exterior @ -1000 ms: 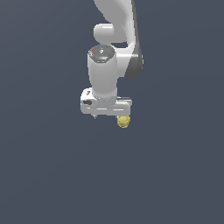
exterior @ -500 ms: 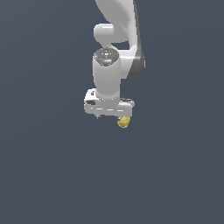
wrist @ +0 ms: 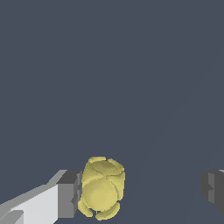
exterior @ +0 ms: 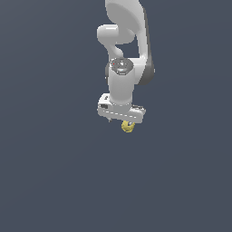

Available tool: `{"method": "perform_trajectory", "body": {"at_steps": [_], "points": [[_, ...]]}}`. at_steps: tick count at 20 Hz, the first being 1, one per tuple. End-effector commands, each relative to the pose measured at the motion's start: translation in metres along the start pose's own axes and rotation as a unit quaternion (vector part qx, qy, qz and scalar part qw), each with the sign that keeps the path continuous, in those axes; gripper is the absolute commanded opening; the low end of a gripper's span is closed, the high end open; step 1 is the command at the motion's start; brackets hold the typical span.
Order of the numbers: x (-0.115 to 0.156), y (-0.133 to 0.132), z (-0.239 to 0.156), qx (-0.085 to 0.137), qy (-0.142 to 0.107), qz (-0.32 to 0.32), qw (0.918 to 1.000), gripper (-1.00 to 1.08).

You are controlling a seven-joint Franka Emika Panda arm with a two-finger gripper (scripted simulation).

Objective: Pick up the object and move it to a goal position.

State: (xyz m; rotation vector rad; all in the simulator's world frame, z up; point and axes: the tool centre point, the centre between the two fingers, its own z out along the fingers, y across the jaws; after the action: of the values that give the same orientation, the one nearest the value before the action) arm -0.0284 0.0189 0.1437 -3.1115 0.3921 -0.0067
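The object [exterior: 128,127] is a small yellow, lumpy, roundish item on the dark grey floor. It shows just under the end of the white hand that lies toward the exterior view's right. My gripper [exterior: 121,120] hangs straight down over it. In the wrist view the gripper [wrist: 141,192] is open wide. The object [wrist: 102,188] lies between the jaws, right beside one grey finger pad [wrist: 68,194]. The other pad [wrist: 213,189] is far from it. I cannot tell whether the near pad touches the object.
The floor [exterior: 54,172] is a plain dark grey surface with no other objects in view. The white arm [exterior: 129,41] rises above the hand toward the top of the exterior view.
The hand has shifted a little toward the exterior view's right and slightly lower. The yellow object has stayed where it was.
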Motion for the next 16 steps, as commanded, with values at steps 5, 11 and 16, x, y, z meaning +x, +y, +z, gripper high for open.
{"method": "perform_trajectory", "body": {"at_steps": [5, 11, 16], "points": [[-0.030, -0.019, 0.026, -0.001, -0.001, 0.060, 0.9982, 1.00], [-0.051, -0.030, 0.043, -0.002, -0.001, 0.102, 0.9948, 1.00], [-0.062, -0.035, 0.051, -0.003, -0.001, 0.123, 0.9924, 1.00]]}}
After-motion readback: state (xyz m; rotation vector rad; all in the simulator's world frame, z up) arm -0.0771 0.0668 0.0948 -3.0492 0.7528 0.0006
